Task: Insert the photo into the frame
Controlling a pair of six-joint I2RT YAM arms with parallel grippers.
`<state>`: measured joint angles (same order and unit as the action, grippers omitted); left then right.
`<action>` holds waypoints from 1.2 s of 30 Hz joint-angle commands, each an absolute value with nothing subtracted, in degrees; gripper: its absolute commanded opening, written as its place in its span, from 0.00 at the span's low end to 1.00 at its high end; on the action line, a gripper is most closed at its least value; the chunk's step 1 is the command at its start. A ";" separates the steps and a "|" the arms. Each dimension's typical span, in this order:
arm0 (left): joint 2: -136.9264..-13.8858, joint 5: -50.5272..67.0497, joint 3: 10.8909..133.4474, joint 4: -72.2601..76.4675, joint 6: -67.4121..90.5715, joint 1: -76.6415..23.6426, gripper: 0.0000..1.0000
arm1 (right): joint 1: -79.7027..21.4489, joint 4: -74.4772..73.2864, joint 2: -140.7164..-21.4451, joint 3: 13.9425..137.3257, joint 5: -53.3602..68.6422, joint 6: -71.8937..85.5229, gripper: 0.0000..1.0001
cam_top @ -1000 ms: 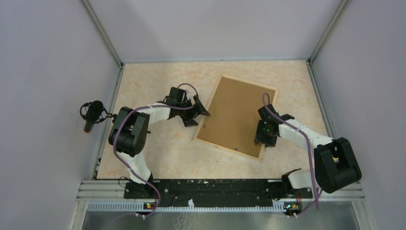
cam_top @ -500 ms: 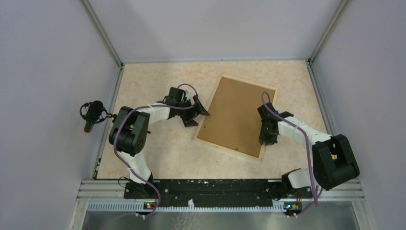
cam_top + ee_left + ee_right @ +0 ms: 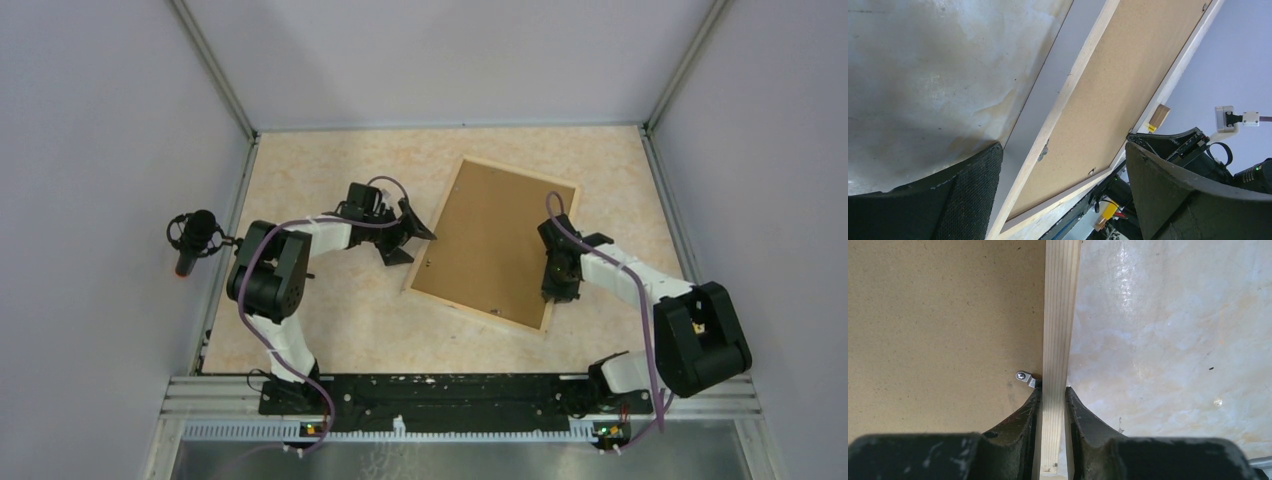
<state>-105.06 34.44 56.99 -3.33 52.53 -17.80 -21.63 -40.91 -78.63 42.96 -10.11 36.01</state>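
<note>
The frame (image 3: pixel 520 172) lies face down on the table, tilted, with a brown backing board (image 3: pixel 495 240) filling it. My right gripper (image 3: pixel 556 291) is shut on the frame's right wooden strip (image 3: pixel 1060 315) near its lower corner, one finger on each side of the strip (image 3: pixel 1053 392). A small metal tab (image 3: pixel 1024 377) sits on the board (image 3: pixel 938 315) just beside the inner finger. My left gripper (image 3: pixel 413 243) stands wide open just off the frame's left edge, holding nothing (image 3: pixel 1062 147); the pale strip (image 3: pixel 1068 85) runs between its fingers. The photo is hidden.
A black microphone-like device (image 3: pixel 195 235) hangs just off the table's left edge. Grey walls close in the table on three sides. A metal rail (image 3: pixel 450 395) with the arm bases runs along the near edge. The right arm's base shows beyond the frame (image 3: pixel 1198 155).
My right gripper slid from over the backing board to the frame's right strip and closed on it. The left arm barely shifted and stays open.
</note>
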 commanded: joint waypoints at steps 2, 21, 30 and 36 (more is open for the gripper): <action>-105.30 33.54 54.99 -2.44 52.20 -17.14 0.96 | -22.31 -39.44 -73.92 43.09 -13.14 34.89 0.00; -101.12 30.35 57.80 -5.58 47.69 -16.70 0.97 | -15.11 -28.79 -77.82 52.69 -16.99 37.10 0.95; -98.72 29.20 57.75 -4.87 46.17 -16.77 0.98 | -6.25 -18.46 -96.17 64.36 -13.84 37.62 0.86; -99.36 29.97 57.87 -4.20 46.32 -16.79 0.97 | -5.28 -15.39 -103.74 69.86 -11.32 39.82 0.85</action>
<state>-100.55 29.74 56.16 -4.93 47.59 -16.95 -5.56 -19.00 -100.64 65.52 -12.62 37.87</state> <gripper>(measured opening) 0.976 0.845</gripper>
